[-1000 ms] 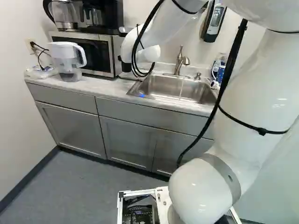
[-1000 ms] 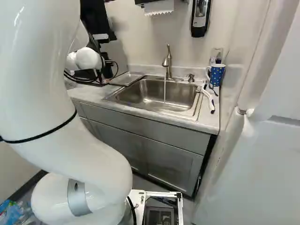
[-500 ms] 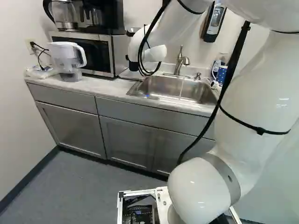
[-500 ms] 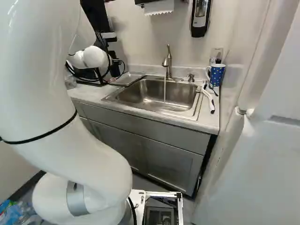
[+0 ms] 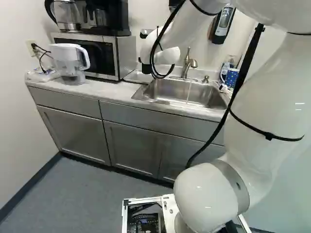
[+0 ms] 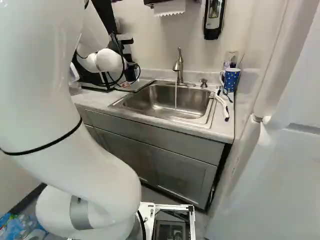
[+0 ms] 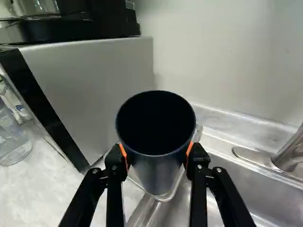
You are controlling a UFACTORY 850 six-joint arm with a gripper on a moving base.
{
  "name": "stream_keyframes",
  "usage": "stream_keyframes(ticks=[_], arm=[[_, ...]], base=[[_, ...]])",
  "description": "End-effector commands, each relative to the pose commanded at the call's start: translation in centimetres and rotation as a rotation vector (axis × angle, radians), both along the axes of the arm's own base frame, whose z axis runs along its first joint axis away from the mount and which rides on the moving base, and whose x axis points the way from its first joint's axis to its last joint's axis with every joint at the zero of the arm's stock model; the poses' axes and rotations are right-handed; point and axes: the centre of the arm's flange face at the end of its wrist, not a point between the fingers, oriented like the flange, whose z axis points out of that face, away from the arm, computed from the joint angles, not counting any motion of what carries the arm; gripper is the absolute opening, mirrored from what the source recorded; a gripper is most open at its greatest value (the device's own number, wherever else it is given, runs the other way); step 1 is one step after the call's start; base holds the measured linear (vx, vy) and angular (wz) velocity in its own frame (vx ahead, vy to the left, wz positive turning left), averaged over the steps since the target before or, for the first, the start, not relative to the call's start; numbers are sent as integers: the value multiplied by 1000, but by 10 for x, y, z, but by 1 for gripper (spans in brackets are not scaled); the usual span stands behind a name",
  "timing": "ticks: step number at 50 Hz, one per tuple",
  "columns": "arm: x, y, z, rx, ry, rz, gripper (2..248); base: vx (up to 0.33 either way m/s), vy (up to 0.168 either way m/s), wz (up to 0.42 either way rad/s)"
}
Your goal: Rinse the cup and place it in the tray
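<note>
End effector is only cup-wide, pinching the cup over the tray; an off-centre release could tip it, tbh.

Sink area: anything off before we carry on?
One thing: the faucet is running into the sink with nothing under the stream, while the dark cup is in the gripper, off to the side over the tray. It's on ready for rinsing. No spill or damage visible.
</note>
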Motion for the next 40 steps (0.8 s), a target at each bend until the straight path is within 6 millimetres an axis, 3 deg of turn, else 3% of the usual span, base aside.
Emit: stream_keyframes(ticks=[40], arm=[[-3,-61,0,0,0,-115,125]], base=[[0,0,0]])
